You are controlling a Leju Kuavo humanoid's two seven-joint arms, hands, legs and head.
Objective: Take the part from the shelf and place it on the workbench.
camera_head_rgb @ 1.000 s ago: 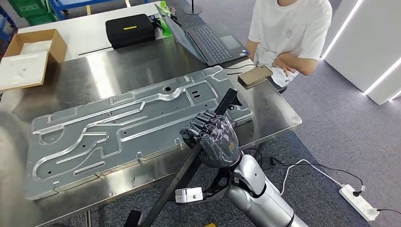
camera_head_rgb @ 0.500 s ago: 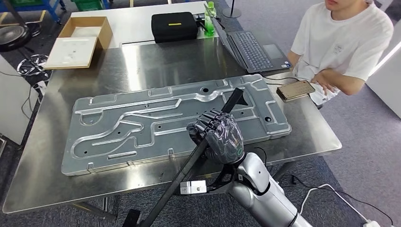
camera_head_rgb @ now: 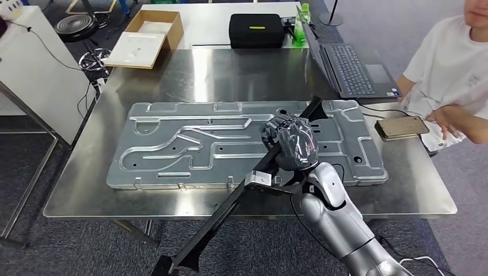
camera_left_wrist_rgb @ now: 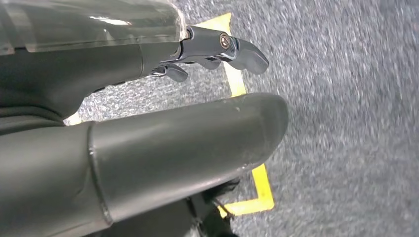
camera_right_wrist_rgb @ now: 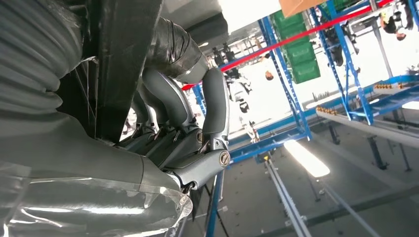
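Observation:
The part is a long black bar (camera_head_rgb: 230,204). It slants from below the table's front edge up over the large machined aluminium plate (camera_head_rgb: 190,144) that lies on the steel workbench (camera_head_rgb: 230,75). My right hand (camera_head_rgb: 290,144) grips the bar near its upper end, above the plate's right half. In the right wrist view the fingers (camera_right_wrist_rgb: 215,103) wrap around the black bar (camera_right_wrist_rgb: 123,59). My left hand (camera_left_wrist_rgb: 173,138) hangs over grey carpet with a yellow floor line, fingers apart and holding nothing.
A laptop (camera_head_rgb: 351,69), a phone (camera_head_rgb: 401,127), a black case (camera_head_rgb: 256,30), a green bottle (camera_head_rgb: 297,26) and a cardboard box (camera_head_rgb: 147,37) sit around the plate. A person in white (camera_head_rgb: 454,86) sits at the right. A white cabinet (camera_head_rgb: 29,69) stands left.
The camera has swung, so the whole table now sits more square and to the right. My right hand still grips the bar and has come further over the plate.

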